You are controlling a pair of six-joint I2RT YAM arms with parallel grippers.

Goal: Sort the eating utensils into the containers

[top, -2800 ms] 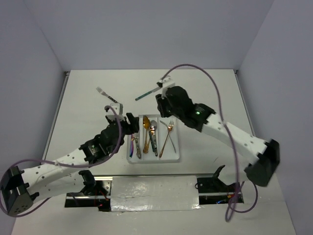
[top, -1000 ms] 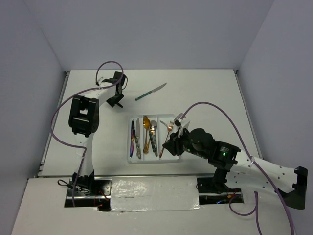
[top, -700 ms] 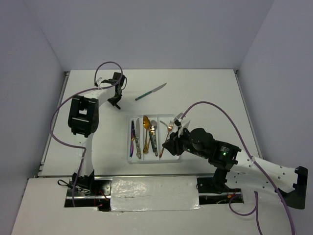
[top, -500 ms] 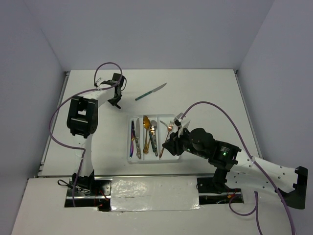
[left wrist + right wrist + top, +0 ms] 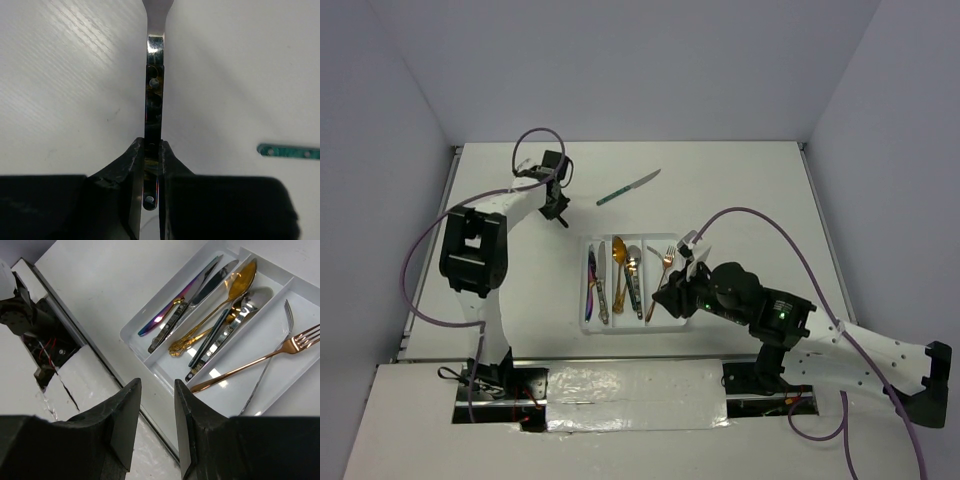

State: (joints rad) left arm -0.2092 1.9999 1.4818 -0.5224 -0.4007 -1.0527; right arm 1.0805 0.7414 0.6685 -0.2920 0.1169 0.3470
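- The white tray point(image 5: 292, 377) held a purple knife point(image 5: 182, 297) and a dark knife point(image 5: 200, 295) in its 9 o'clock compartment, a gold spoon point(image 5: 227, 295) and a silver spoon point(image 5: 237, 317) in the middle, and a copper fork point(image 5: 255, 365) at 3 o'clock.
- The left gripper point(image 5: 152, 150) pinched a dark-handled utensil point(image 5: 154, 90) at the tray's 11 o'clock.
- The right gripper point(image 5: 156, 387) hung slightly spread and empty at 5 o'clock.

Teal-handled knife point(image 5: 628, 187) lies beyond white tray point(image 5: 620, 329); right arm point(image 5: 760, 310) over tray's near-right corner.
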